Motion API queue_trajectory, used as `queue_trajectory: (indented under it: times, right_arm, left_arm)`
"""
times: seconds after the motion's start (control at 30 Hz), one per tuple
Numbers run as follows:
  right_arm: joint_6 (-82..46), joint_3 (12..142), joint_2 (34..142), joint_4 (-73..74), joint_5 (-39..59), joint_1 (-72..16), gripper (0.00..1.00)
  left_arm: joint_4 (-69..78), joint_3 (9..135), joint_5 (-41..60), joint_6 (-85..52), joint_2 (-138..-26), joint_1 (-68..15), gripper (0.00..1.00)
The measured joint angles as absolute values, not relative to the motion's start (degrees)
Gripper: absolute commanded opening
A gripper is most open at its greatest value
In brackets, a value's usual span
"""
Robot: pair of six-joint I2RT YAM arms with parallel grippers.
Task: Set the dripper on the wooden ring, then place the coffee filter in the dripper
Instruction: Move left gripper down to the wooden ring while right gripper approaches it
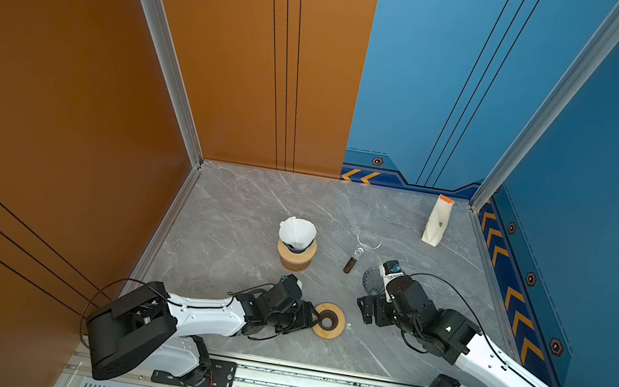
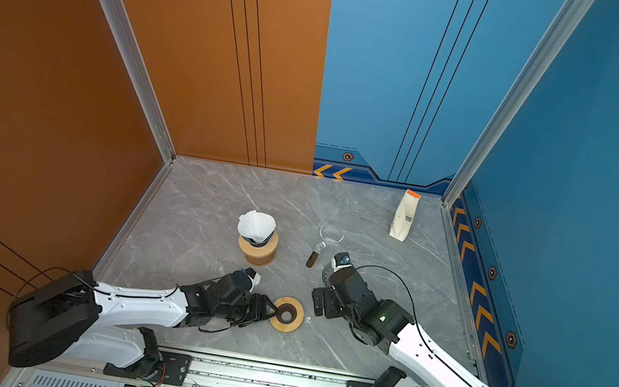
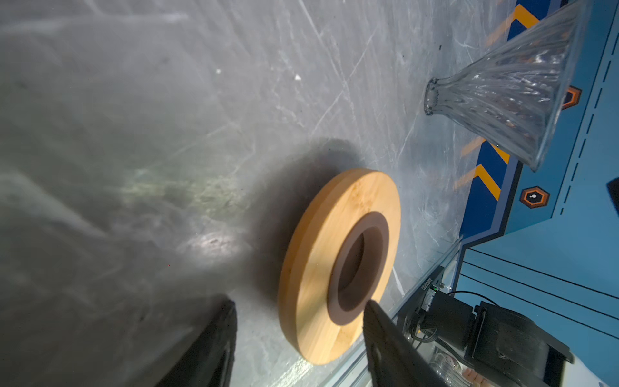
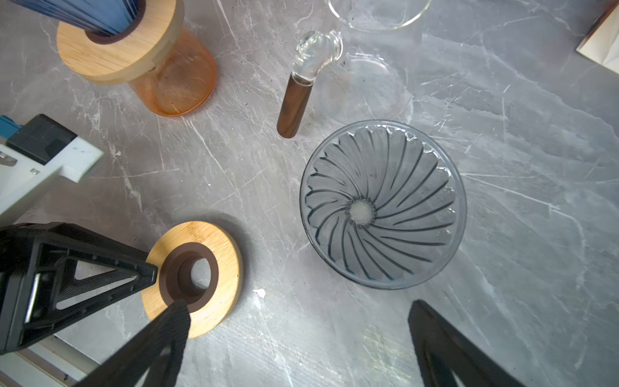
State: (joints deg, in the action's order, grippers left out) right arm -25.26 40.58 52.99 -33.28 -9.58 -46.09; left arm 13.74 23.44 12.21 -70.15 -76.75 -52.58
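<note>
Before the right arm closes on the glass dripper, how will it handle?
The glass dripper looks like rigid ribbed glass: probably slick to grip, and a hard squeeze may crack it. It seems to stand on its narrow neck, wide mouth up, so a sideways nudge would likely tip it. Tipped, the cone would probably roll in an arc.

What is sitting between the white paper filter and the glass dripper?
Only the glass pot's wooden handle lies between the filter and the dripper; it sits low, so it is probably easy to pass over.
</note>
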Motion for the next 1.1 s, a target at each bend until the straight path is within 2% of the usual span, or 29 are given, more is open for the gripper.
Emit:
queue_trajectory:
  times: [0.33, 0.8, 1.1]
  right_arm:
    - [-25.3, 39.4, 52.0, -31.7, -7.7, -43.2, 1.0]
    - [-25.3, 39.4, 52.4, -30.9, -6.2, -42.3, 1.0]
    - [-25.3, 39.1, 48.9, -30.9, -6.2, -41.3, 1.0]
  left_arm:
    - [21.3, 23.4, 13.7, -72.5, -81.4, -52.7, 0.51]
    - [23.0, 25.1, 15.2, -73.1, -84.9, -52.7, 0.42]
    - [22.8, 26.8, 16.7, -72.9, -87.0, -52.7, 0.31]
